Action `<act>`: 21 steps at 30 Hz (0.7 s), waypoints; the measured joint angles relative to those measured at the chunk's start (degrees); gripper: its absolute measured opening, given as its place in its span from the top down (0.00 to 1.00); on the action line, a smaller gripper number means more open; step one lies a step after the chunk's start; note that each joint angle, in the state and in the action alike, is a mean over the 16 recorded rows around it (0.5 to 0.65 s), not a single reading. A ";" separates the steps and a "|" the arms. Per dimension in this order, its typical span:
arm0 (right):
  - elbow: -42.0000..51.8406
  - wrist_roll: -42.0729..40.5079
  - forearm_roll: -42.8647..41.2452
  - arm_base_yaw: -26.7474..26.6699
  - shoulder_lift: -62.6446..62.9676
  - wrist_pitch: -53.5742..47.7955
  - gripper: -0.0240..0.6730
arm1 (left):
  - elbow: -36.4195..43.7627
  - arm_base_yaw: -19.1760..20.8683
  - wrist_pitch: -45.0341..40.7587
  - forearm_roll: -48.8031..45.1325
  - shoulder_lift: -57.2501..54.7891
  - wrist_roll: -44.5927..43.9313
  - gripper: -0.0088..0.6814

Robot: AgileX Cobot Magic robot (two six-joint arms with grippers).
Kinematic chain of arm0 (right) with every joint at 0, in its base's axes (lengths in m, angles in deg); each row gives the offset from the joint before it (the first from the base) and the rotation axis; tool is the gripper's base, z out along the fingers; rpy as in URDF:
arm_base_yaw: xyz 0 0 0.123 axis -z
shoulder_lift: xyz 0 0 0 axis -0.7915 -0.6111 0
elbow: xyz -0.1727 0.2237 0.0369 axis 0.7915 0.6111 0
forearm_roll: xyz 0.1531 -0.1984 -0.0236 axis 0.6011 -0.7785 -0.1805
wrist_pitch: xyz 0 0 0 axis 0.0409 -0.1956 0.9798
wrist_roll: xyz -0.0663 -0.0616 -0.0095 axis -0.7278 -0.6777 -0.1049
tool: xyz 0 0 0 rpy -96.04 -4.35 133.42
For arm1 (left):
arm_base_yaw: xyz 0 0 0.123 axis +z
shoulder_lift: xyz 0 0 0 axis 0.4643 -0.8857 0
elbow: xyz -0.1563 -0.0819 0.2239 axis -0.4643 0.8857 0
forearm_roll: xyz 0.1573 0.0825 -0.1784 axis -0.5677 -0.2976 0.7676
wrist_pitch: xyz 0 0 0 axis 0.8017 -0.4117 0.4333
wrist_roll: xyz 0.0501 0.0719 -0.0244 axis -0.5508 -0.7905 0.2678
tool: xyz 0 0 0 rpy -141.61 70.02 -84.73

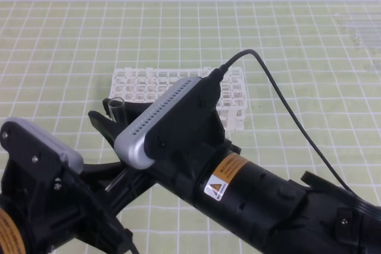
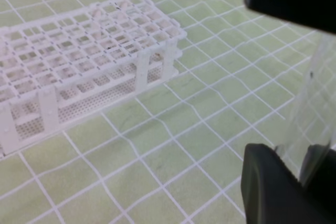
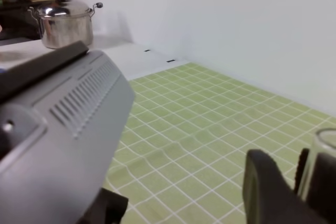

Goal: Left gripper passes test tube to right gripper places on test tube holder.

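while seen from above, held test tube (image 1: 115, 107) upright in clamped left gripper (image 1: 110, 124), before test tube holder (image 1: 233, 90). left wrist: tube beside rack. right wrist: right gripper (image 3: 294, 182) around tube, closure unclear.

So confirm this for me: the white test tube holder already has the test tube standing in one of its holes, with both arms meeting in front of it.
Not right. The test tube is not in the test tube holder; it is up between the arms, held by the left gripper. The left wrist view shows the rack's visible holes empty. The arms do meet in front of the rack, as the exterior high view shows.
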 joint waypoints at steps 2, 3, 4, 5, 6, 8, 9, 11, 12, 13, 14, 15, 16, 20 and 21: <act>0.00 0.10 -0.03 -0.01 0.00 0.12 0.80 | 0.00 0.00 0.04 0.01 -0.01 0.01 0.97; 0.00 0.15 -0.04 -0.02 0.00 0.18 0.81 | 0.00 0.00 0.10 0.02 -0.01 0.02 0.97; 0.00 0.20 -0.05 -0.03 0.00 0.23 0.82 | 0.00 0.00 0.19 0.03 -0.01 0.02 0.97; 0.00 0.25 -0.06 -0.03 0.00 0.29 0.82 | 0.00 0.00 0.34 0.04 -0.01 0.03 0.97; 0.00 0.30 -0.06 -0.04 0.00 0.34 0.82 | 0.00 0.00 0.55 0.05 -0.01 0.04 0.97; 0.00 0.38 -0.08 -0.05 0.00 0.41 0.83 | 0.01 0.01 0.91 0.06 -0.01 0.05 0.96; 0.00 0.41 -0.08 -0.06 0.00 0.45 0.83 | 0.00 0.00 1.21 0.07 -0.01 0.06 0.96; -0.01 0.45 -0.08 -0.07 0.00 0.54 0.84 | 0.00 0.00 1.56 0.09 -0.01 0.08 0.95; -0.01 0.46 -0.08 -0.08 0.00 0.59 0.84 | 0.01 0.01 1.71 0.09 -0.01 0.09 0.94; -0.01 0.46 -0.07 -0.09 0.00 0.64 0.84 | 0.01 0.01 1.86 0.09 -0.02 0.10 0.93; -0.01 0.44 -0.06 -0.09 0.00 0.69 0.84 | 0.01 0.01 2.14 0.09 -0.02 0.11 0.91; -0.01 0.41 -0.05 -0.09 0.00 0.74 0.84 | 0.01 0.01 2.42 0.09 -0.02 0.12 0.89; -0.01 0.38 0.00 -0.08 0.00 0.79 0.84 | 0.01 0.01 2.70 0.10 -0.02 0.14 0.86; -0.01 0.15 0.48 -0.05 0.00 0.99 0.84 | 0.01 0.01 3.49 0.11 -0.03 0.17 0.75; -0.02 -0.06 0.75 -0.05 0.00 1.02 0.84 | 0.01 0.02 3.58 0.11 -0.03 0.18 0.72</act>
